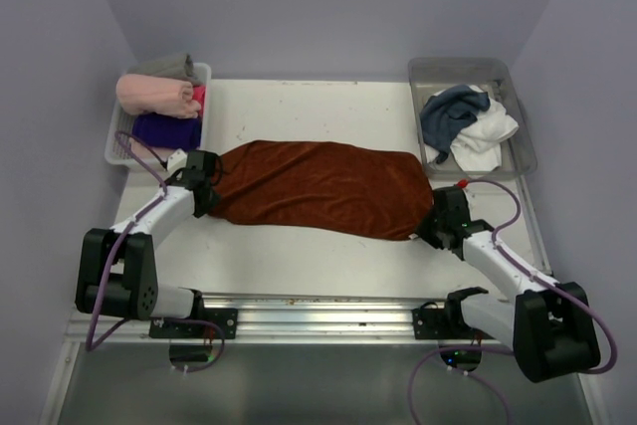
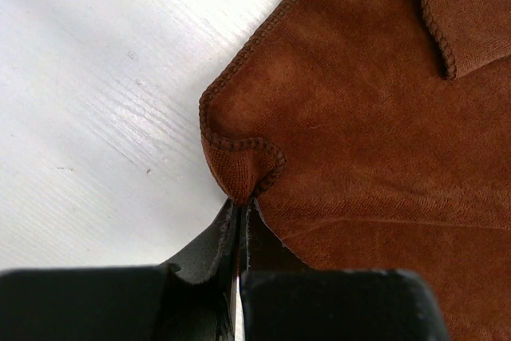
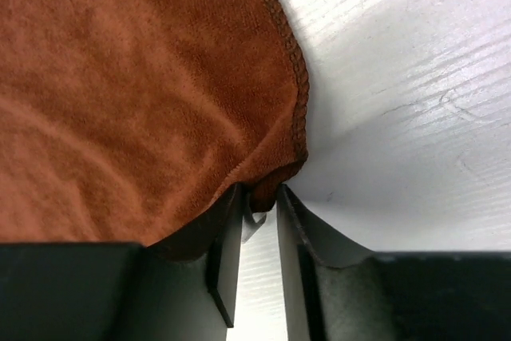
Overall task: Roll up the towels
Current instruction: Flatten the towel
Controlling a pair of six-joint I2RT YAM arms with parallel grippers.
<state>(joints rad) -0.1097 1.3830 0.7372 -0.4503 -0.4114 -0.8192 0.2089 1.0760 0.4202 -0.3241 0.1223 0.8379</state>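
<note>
The rust-brown towel (image 1: 318, 186) lies spread across the middle of the counter (image 1: 299, 106). My left end effector (image 2: 239, 201) is clamped tight on its 9 o'clock corner. My right end effector (image 3: 259, 197), at the 4 o'clock corner, has its jaws parted, with the hem at their tips. At 2 o'clock, the slate-blue towel (image 1: 450, 114) and white towel (image 1: 488, 141) lie crumpled in a clear bin (image 1: 523, 156).
</note>
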